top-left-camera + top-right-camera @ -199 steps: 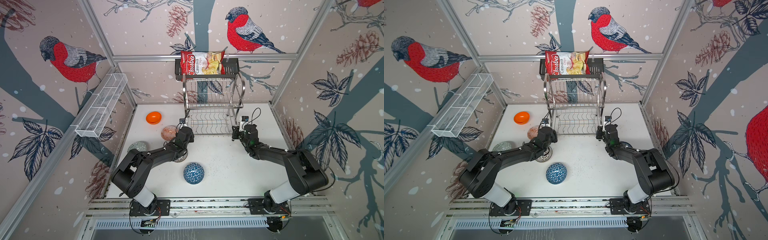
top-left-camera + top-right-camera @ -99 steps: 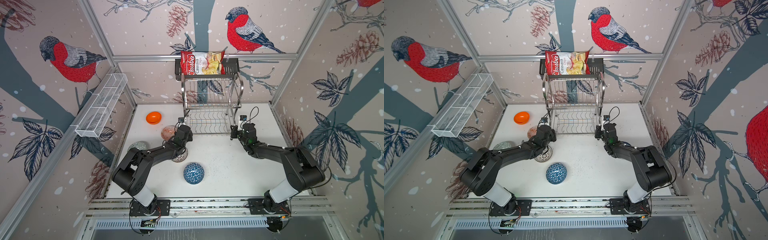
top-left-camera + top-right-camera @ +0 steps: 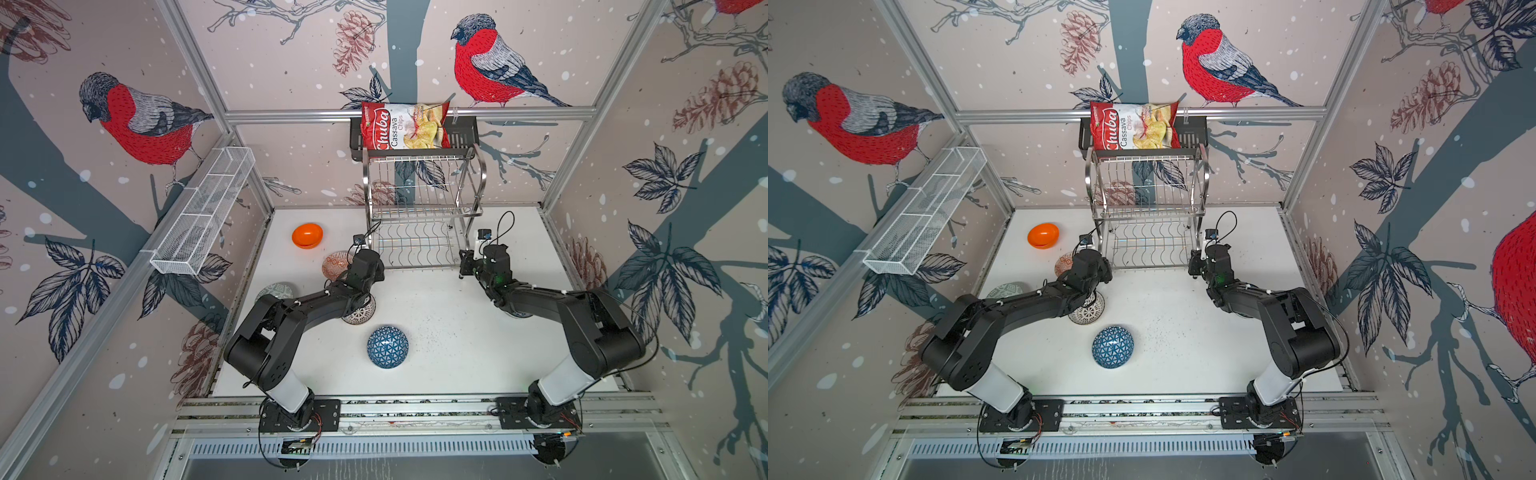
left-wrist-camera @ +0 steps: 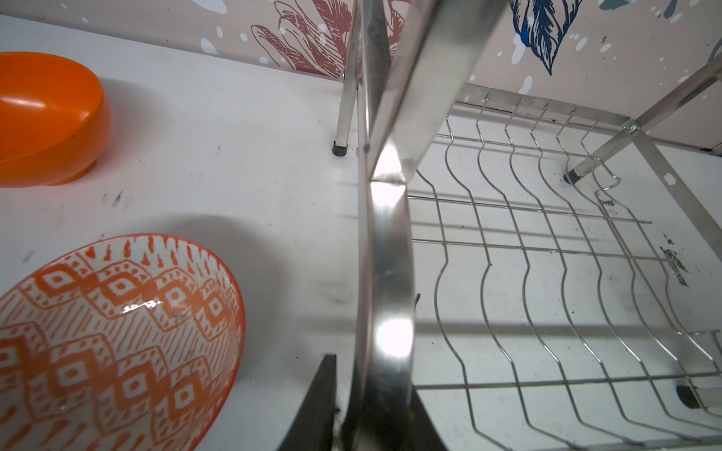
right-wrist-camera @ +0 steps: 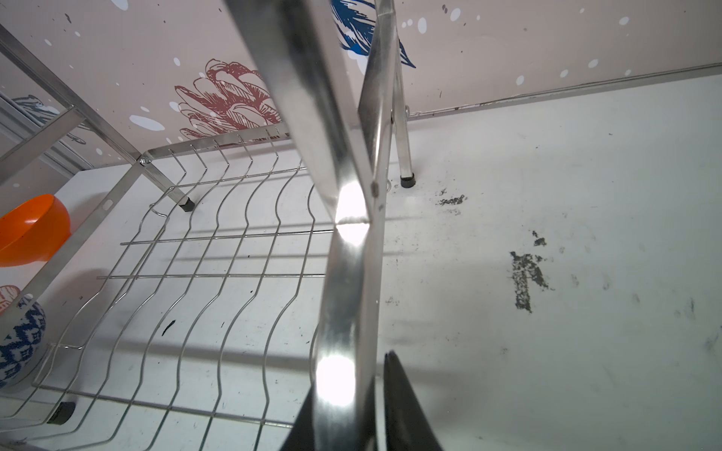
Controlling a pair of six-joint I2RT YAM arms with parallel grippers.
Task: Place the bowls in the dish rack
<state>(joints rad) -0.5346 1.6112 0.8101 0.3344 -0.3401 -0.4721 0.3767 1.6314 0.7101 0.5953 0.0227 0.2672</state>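
Two left fingers (image 4: 322, 398): black, one on either side of left end-frame tube (image 4: 386, 273); thin strip of table visible between one finger and tube.
Left gripper (image 4: 373, 375): jaws parted around tube, not clamped; positioned low at front left corner of rack.
Two right fingers (image 5: 402, 402): one on either side of right end-frame tube (image 5: 347, 312), close against the steel.
Right gripper (image 5: 351, 382): closed on tube; positioned low at front right corner of rack.
Dish rack (image 3: 424, 216): upright on table (image 3: 449, 332) at back centre, directly below black shelf (image 3: 461, 133); wavy wires of lower tier visible in both wrist views.
Red-white bowl (image 3: 334, 266): on table just beside left gripper, outside rack.
Orange bowl (image 3: 307, 235): on table, upright, left of rack, near back wall.
Black-dotted white bowl (image 3: 359, 311): on table, partly covered by left arm in both top views.
Grey-green bowl (image 3: 276, 291): on table at left edge, partly behind left arm.
Blue bowl with white triangles (image 3: 387, 347): upright on table, front centre, between the arms, well apart from rack.
Chips bag (image 3: 405, 126): standing in black shelf.
White mesh basket (image 3: 203, 216): mounted on left wall rail, well apart from rack.
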